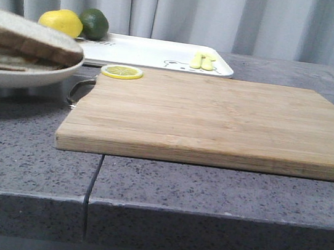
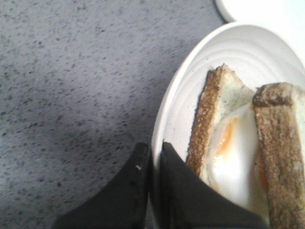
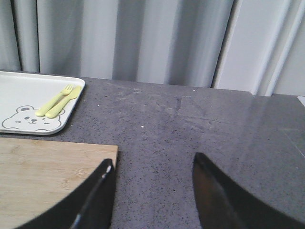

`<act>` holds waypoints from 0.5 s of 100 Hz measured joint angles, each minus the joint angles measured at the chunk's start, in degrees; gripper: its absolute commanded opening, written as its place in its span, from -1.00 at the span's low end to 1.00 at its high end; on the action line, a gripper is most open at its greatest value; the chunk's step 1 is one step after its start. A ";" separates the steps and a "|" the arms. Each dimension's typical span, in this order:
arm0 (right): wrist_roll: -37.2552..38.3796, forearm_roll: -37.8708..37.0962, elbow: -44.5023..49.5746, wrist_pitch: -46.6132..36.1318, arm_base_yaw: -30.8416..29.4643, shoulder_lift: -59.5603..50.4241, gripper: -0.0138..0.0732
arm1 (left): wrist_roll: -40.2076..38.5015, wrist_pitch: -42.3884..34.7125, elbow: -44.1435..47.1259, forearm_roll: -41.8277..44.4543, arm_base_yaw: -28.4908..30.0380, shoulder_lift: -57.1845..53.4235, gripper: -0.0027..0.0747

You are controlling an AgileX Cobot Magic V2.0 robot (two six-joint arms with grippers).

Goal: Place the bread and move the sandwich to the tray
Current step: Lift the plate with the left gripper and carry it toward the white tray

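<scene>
The left pincer (image 2: pixel 151 191) pinches the rim of the plate (image 2: pixel 181 109), which holds the sandwich (image 2: pixel 238 152) at the far left of the front view. The right pincer (image 3: pixel 152 200) is partly open. The tray (image 1: pixel 158 54) sits at top middle on the tabletop (image 1: pixel 27 143).

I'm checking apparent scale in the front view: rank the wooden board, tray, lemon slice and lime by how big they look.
1. Wooden board, largest by far.
2. Tray, though it lies farther back.
3. Lemon slice and lime look about alike; not ranked.
</scene>
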 measured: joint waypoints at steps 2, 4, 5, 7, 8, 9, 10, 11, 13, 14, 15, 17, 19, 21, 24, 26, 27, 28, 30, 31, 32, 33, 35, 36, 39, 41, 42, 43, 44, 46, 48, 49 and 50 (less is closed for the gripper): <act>0.00 0.00 0.00 0.00 0.00 0.00 0.20 | 0.00 0.00 -0.34 -0.49 0.00 0.00 -0.98; 0.00 0.00 0.00 0.00 0.00 0.00 0.20 | 0.13 0.12 -0.68 -0.95 0.00 -0.09 -0.98; 0.00 0.00 0.00 0.00 0.00 0.00 0.20 | 0.25 0.12 -0.79 -1.14 0.00 -0.09 -0.98; 0.00 0.00 0.00 0.00 0.00 0.00 0.20 | 0.39 0.12 -1.14 -1.74 0.00 -0.13 -0.98; 0.00 0.00 0.00 0.00 0.00 0.00 0.20 | 0.55 0.12 -1.27 -1.95 0.00 -0.13 -0.98; 0.00 0.00 0.00 0.00 0.00 0.00 0.20 | 0.67 0.12 -1.52 -2.44 0.00 -0.23 -0.98; 0.00 0.00 0.00 0.00 0.00 0.00 0.20 | 0.88 0.12 -1.63 -2.72 0.00 -0.23 -0.98; 0.00 0.00 0.00 0.00 0.00 0.00 0.20 | 1.03 0.12 -1.87 -3.30 0.00 -0.23 -0.98; 0.00 0.00 0.00 0.00 0.00 0.00 0.20 | 1.56 0.12 -2.24 -3.91 0.00 -0.23 -0.98; 0.00 0.00 0.00 0.00 0.00 0.00 0.20 | 1.72 0.12 -2.35 -4.55 0.00 -0.23 -0.98; 0.00 0.00 0.00 0.00 0.00 0.00 0.20 | 2.07 0.12 -2.47 -4.87 0.00 -0.23 -0.98; 0.00 0.00 0.00 0.00 0.00 0.00 0.20 | 2.74 0.12 -2.82 -5.89 0.00 -0.26 -0.98; 0.00 0.00 0.00 0.00 0.00 0.00 0.20 | 3.41 0.12 -3.18 -6.96 0.00 -0.26 -0.98; 0.00 0.00 0.00 0.00 0.00 0.00 0.20 | 3.90 0.12 -3.53 -8.03 0.00 -0.26 -0.98; 0.00 0.00 0.00 0.00 0.00 0.00 0.20 | 5.25 0.12 -4.00 -9.37 0.00 -0.26 -0.98; 0.00 0.00 0.00 0.00 0.00 0.00 0.20 | 5.99 0.12 -4.37 -10.31 0.00 -0.26 -0.98; 0.00 0.00 0.00 0.00 0.00 0.00 0.20 | 6.26 0.12 -4.61 -10.60 0.00 -0.26 -0.98; 0.00 0.00 0.00 0.00 0.00 0.00 0.20 | 6.51 0.12 -4.74 -11.13 0.00 -0.26 -0.98; 0.00 0.00 0.00 0.00 0.00 0.00 0.20 | 7.07 0.12 -5.15 -11.73 0.00 -0.26 -0.98; 0.00 0.00 0.00 0.00 0.00 0.00 0.20 | 7.40 0.12 -5.31 -11.95 0.00 -0.26 -0.98; 0.00 0.00 0.00 0.00 0.00 0.00 0.20 | 7.55 0.12 -5.60 -12.31 0.00 -0.10 -0.98; 0.00 0.00 0.00 0.00 0.00 0.00 0.20 | 7.82 0.12 -5.75 -12.47 0.00 0.02 -0.98; 0.00 0.00 0.00 0.00 0.00 0.00 0.20 | 8.08 0.19 -6.23 -12.88 0.00 0.22 -0.98; 0.00 0.00 0.00 0.00 0.00 0.00 0.20 | 8.22 0.19 -6.38 -13.02 0.00 0.38 -0.98; 0.00 0.00 0.00 0.00 0.00 0.00 0.20 | 8.69 0.19 -7.20 -13.55 0.00 1.01 -0.98; 0.00 0.10 0.00 0.00 0.00 0.00 0.20 | 8.69 0.19 -7.68 -13.66 0.00 1.48 -0.98; 0.00 0.10 0.00 0.00 0.00 0.00 0.20 | 8.69 0.19 -7.85 -13.80 0.00 1.64 -0.98; 0.00 0.10 0.00 0.00 0.00 0.00 0.20 | 8.69 0.19 -8.03 -13.82 0.00 1.82 -0.98; 0.00 0.10 0.00 0.00 0.00 0.00 0.20 | 8.69 0.19 -8.38 -13.82 0.00 2.19 -0.98; 0.00 0.10 0.00 0.00 0.00 0.00 0.20 | 9.08 0.19 -8.93 -13.91 0.00 2.80 -0.98; 0.00 0.10 0.00 0.00 0.00 0.00 0.20 | 9.29 0.34 -9.56 -14.06 0.00 3.46 -0.98; 0.00 0.10 0.00 0.00 0.00 0.00 0.20 | 9.46 0.61 -9.77 -14.06 0.00 3.69 -0.98; 0.00 0.10 0.00 0.00 0.00 0.00 0.20 | 9.69 0.71 -10.00 -14.17 0.00 3.93 -0.98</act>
